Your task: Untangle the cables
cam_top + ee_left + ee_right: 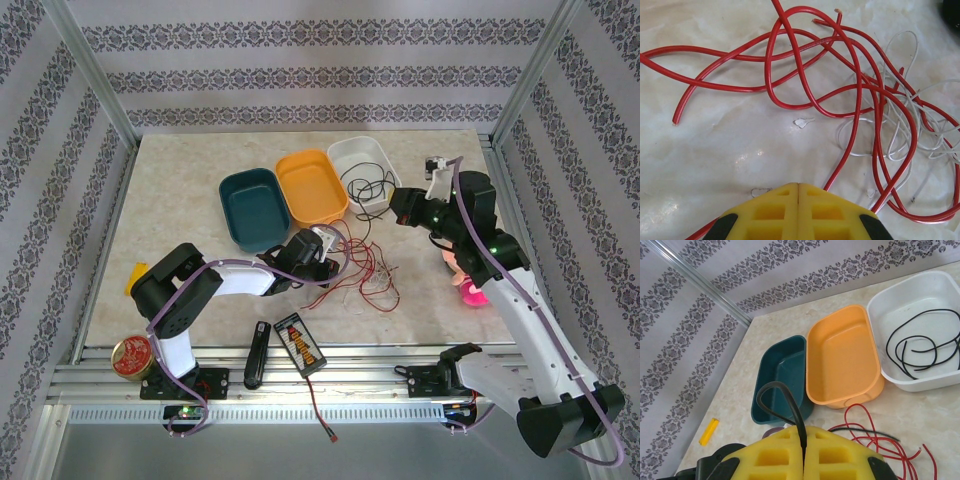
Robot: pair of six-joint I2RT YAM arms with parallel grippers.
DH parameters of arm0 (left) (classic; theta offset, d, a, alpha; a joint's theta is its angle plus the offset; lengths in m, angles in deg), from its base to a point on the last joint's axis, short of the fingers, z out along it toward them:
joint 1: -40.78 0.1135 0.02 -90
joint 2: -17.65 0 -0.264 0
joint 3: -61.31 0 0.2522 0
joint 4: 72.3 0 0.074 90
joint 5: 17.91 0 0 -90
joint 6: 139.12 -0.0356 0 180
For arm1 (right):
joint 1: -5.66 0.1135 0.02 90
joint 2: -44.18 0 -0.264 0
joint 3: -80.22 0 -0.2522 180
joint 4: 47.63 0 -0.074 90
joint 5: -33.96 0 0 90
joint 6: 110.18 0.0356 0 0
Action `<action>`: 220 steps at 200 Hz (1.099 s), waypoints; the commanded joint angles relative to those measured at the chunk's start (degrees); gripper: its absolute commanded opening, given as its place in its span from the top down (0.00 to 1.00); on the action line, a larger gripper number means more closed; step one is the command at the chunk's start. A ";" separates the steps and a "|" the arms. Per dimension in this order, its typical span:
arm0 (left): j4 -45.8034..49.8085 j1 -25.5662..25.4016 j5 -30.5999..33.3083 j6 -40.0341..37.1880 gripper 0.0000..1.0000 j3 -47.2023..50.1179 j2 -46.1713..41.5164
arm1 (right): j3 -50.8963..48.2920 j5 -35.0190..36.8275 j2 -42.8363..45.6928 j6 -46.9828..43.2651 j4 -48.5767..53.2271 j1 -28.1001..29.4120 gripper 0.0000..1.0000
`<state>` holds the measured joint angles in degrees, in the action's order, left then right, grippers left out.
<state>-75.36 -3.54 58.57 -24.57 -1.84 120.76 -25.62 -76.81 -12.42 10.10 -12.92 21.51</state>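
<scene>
A loose tangle of red cable [368, 275] and pale whitish cable [900, 125] lies on the table in front of the trays. The red cable [790, 75] loops widely in the left wrist view. My left gripper [798, 186] hangs low over the tangle's near edge, jaws shut with nothing in the seam. One red strand runs beneath its fingers. My right gripper [804, 431] is shut on the black cable [777, 390], a loop of which rises from between the fingers. More black cable [365, 182] coils in the white tray [920, 295]. In the top view my right gripper [400, 205] is by that tray.
A teal tray [250, 208], an orange tray [312, 185] and the white tray [340, 150] stand side by side at the back. A black orange-striped device [300, 342], a black tool [257, 353] and a red tin [132, 357] sit near the front edge. A pink object [468, 285] lies right.
</scene>
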 commanded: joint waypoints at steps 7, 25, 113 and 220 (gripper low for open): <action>-2.25 -1.11 -0.87 0.68 0.99 -0.12 -0.01 | 3.06 -2.07 0.99 0.79 -0.39 -0.77 0.99; -2.25 -1.12 -0.80 1.01 0.99 -0.27 -0.03 | 3.99 -2.79 0.72 0.51 -0.22 -1.16 0.99; -2.08 -1.09 -2.05 2.14 0.62 0.21 -4.89 | 13.43 -4.18 -10.16 -4.06 -0.33 -5.02 0.99; 2.57 -1.04 8.42 1.30 0.01 8.19 -21.48 | 33.62 7.04 -38.24 -13.38 -0.17 -7.09 0.98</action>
<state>-75.01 -3.87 62.42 -23.17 3.93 103.06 3.25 -72.72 -45.84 0.07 -13.05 15.02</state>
